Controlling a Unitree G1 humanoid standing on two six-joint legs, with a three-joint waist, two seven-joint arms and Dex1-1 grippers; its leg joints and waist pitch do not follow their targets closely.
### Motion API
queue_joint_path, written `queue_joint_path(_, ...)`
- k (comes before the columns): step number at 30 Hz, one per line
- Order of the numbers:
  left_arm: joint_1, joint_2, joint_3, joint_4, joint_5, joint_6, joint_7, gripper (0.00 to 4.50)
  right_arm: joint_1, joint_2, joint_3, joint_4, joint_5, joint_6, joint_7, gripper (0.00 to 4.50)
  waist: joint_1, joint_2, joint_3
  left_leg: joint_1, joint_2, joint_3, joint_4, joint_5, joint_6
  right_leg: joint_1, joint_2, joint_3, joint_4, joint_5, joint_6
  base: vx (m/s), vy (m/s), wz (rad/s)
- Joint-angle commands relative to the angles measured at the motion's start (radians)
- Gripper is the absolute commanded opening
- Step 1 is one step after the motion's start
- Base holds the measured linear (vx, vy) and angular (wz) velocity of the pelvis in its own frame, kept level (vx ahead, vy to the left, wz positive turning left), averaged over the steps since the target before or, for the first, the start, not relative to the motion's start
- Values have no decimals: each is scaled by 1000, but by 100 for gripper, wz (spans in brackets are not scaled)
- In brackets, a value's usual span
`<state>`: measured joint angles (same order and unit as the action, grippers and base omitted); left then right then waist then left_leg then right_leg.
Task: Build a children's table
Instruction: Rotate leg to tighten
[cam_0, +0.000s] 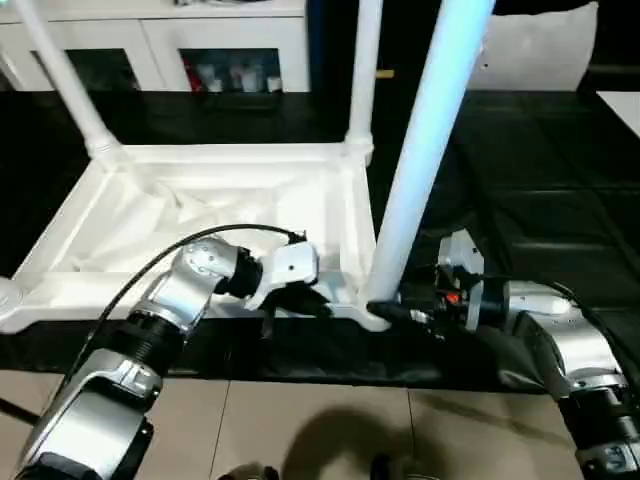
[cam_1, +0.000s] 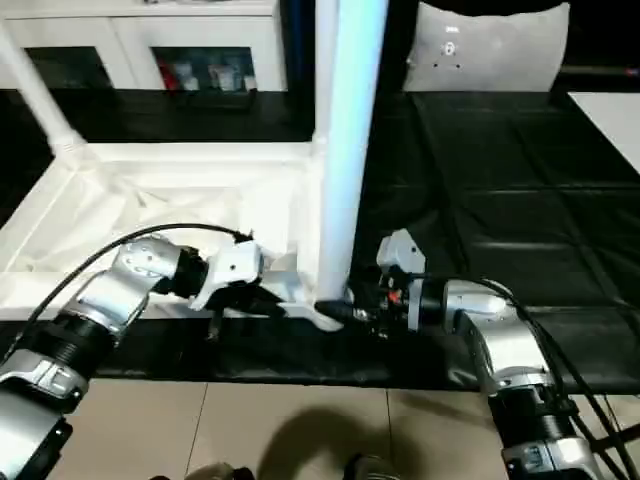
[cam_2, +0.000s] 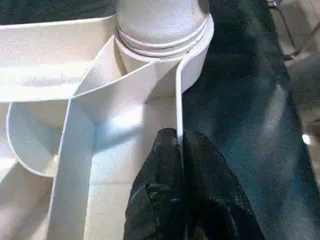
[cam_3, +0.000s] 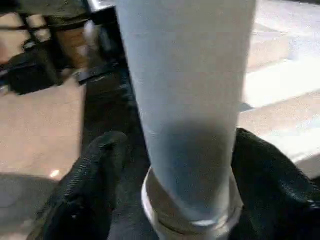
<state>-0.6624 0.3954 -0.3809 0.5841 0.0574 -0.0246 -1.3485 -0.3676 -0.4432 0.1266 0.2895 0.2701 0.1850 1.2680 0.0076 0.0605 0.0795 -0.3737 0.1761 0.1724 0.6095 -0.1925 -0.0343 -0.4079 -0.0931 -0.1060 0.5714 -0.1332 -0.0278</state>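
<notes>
Left gripper (cam_2: 177, 145) pinching top's rim (cam_2: 179, 100); right gripper (cam_3: 175, 165) wide, straddling near leg (cam_3: 185, 90).

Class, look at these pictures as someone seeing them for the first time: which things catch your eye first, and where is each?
The white table top lies upside down on the black surface, ribs showing. A tall white leg stands in its near right corner socket, and two more legs stand in the far corners. The right end effector straddles the near leg's base, while the left end effector pinches the table's thin rim beside that socket.
</notes>
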Motion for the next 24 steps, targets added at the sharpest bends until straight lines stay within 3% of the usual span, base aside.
queue_joint_path(1,7,13,-22,-51,-22,-18,-56,0,-26,-11,14,14,5,-13,49,304,6,-12,-90,6,53,-11,-68,-197,101,67,-60,50,-55,-292,-241,0,0,0)
queue_joint_path(2,10,17,-25,-59,-26,-24,-70,0,-33,-16,21,24,3,-19,64,297,7,-12,-89,7,51,-11,-68,-206,95,66,-60,50,-56,-313,-237,0,0,0)
queue_joint_path(3,12,19,-27,-66,-29,-23,-82,0,-39,-19,28,34,0,-26,78,291,5,-25,-86,8,50,-9,-68,-227,83,63,-60,50,-64,-379,-217,0,0,0)
queue_joint_path(5,18,24,-31,-78,-38,-25,-106,0,-52,-25,39,52,2,-28,115,270,10,-18,-87,11,51,-12,-67,-227,75,62,-61,50,-66,-418,-198,0,0,0)
queue_joint_path(13,21,30,-34,-76,-38,-29,-120,0,-69,-35,59,59,18,-13,185,208,16,-16,-90,11,51,-12,-69,-214,76,61,-56,52,-63,-375,-204,0,0,0)
queue_joint_path(14,21,30,-34,-76,-38,-29,-120,0,-69,-35,59,59,18,-13,185,208,19,-13,-92,13,51,-12,-68,-208,77,61,-56,52,-61,-363,-207,0,0,0)
queue_joint_path(18,16,28,-34,-68,-35,-29,-114,0,-64,-34,65,55,23,-11,195,198,24,-16,-94,9,49,-10,-66,-183,86,64,-55,51,-58,-332,-211,0,0,0)
queue_joint_path(21,11,14,-20,-56,-30,-4,-74,0,-51,-21,56,32,46,39,180,197,24,-14,-93,9,49,-10,-66,-184,86,63,-54,50,-60,-345,-208,0,0,0)
queue_joint_path(24,-7,-27,11,-39,-27,48,23,0,-28,4,44,-29,71,148,101,196,27,-16,-90,15,49,-10,-67,-201,76,59,-53,49,-67,-402,-189,0,0,0)
